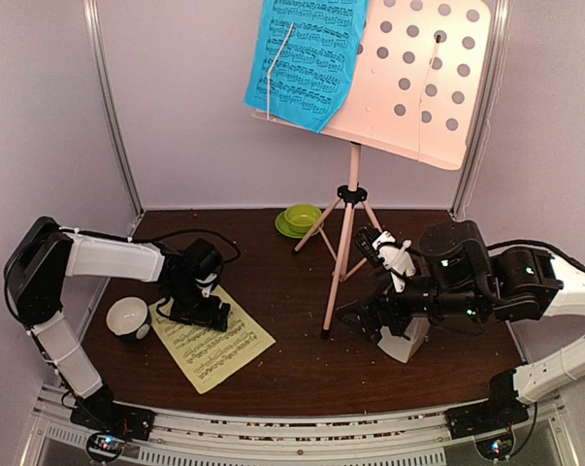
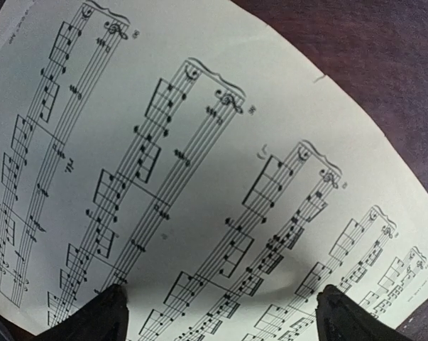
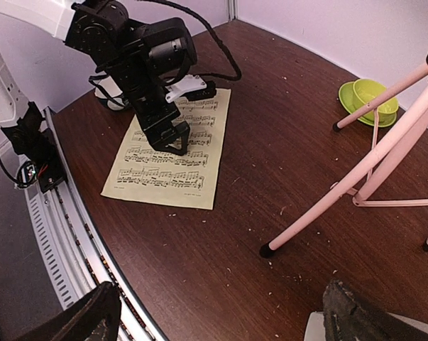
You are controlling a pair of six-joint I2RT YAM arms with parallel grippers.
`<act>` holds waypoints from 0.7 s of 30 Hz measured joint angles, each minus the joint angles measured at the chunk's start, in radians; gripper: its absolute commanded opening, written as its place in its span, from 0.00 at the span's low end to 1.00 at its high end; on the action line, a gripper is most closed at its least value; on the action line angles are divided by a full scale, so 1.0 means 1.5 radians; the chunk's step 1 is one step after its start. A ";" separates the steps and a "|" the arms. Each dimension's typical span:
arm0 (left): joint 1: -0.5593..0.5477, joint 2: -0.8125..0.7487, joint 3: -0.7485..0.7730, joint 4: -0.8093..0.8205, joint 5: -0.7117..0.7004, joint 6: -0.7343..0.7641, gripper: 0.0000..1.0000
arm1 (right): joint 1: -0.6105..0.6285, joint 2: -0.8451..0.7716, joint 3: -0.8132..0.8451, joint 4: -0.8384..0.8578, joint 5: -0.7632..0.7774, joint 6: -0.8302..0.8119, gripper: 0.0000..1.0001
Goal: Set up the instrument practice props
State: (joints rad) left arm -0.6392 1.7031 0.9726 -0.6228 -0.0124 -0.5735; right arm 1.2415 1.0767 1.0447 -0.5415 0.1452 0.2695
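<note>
A: jaws?
B: left gripper (image 2: 221, 312) spread wide, nothing between the fingers, tips low over the pale-yellow page (image 1: 219, 348); contact unclear; right gripper (image 3: 221, 312) wide open too, empty, above the table (image 3: 221, 234)
A: props?
B: that page lies flat beside the white cup (image 1: 127, 316); blue page (image 1: 307, 58) on the pink music stand (image 1: 418, 87) desk; white metronome (image 1: 406, 342) beneath the right arm; green bowl (image 1: 302, 216) behind the tripod

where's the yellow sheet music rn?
Top view, front left of the table: the pale-yellow page lies flat beside the white cup, directly under the open left hand, left of the pink music stand.
</note>
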 measured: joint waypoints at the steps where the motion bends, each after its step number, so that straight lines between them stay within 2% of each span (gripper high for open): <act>1: -0.009 0.002 0.000 0.005 -0.003 -0.001 0.94 | 0.000 0.001 0.000 0.000 0.003 0.000 1.00; 9: -0.151 0.090 0.102 0.064 0.004 -0.059 0.93 | 0.002 0.023 0.000 0.004 0.024 0.000 0.96; 13: -0.178 0.098 0.111 0.110 0.043 -0.079 0.94 | 0.002 0.046 0.000 0.018 0.022 -0.002 0.91; 18: -0.093 0.008 0.049 0.101 0.076 -0.071 0.97 | 0.004 0.116 0.000 0.035 -0.005 -0.008 0.79; 21: -0.005 -0.087 0.019 0.097 0.096 -0.051 0.97 | 0.008 0.171 0.008 0.039 -0.013 -0.012 0.66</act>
State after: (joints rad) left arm -0.6460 1.5719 1.0012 -0.4770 0.1310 -0.6495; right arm 1.2537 1.3327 1.0569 -0.4824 0.1261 0.2516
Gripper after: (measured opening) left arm 0.972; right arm 0.764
